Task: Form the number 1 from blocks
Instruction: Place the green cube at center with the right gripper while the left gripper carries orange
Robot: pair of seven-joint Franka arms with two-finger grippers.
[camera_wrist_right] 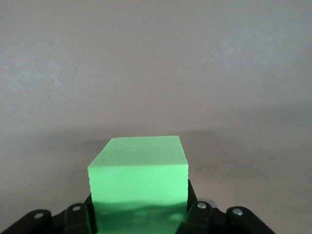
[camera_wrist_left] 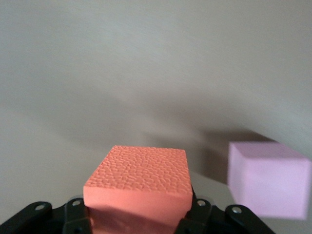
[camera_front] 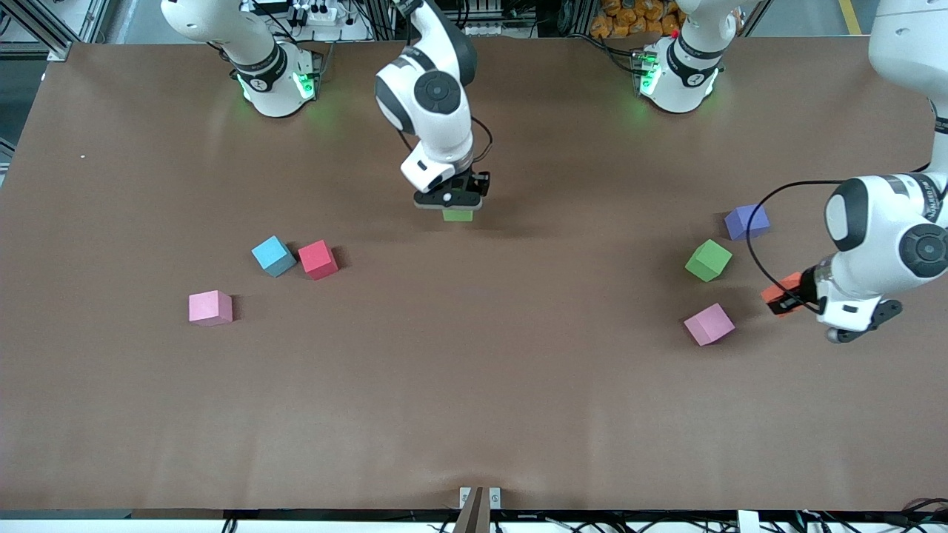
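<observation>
A green block (camera_wrist_right: 138, 178) is seen clamped between the black fingers (camera_wrist_right: 78, 219) of the right gripper (camera_wrist_right: 139, 214), which are pressed against two of its sides. One broad, flat face of the block is turned toward the camera, and its lower part is shaded where it sits down between the fingers. Around the block only the plain table surface (camera_wrist_right: 156, 73) is shown, with a soft band of shadow cast across it.

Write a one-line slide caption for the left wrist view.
Left claw shut on the orange block, with a pink block resting on the table beside it.
</observation>
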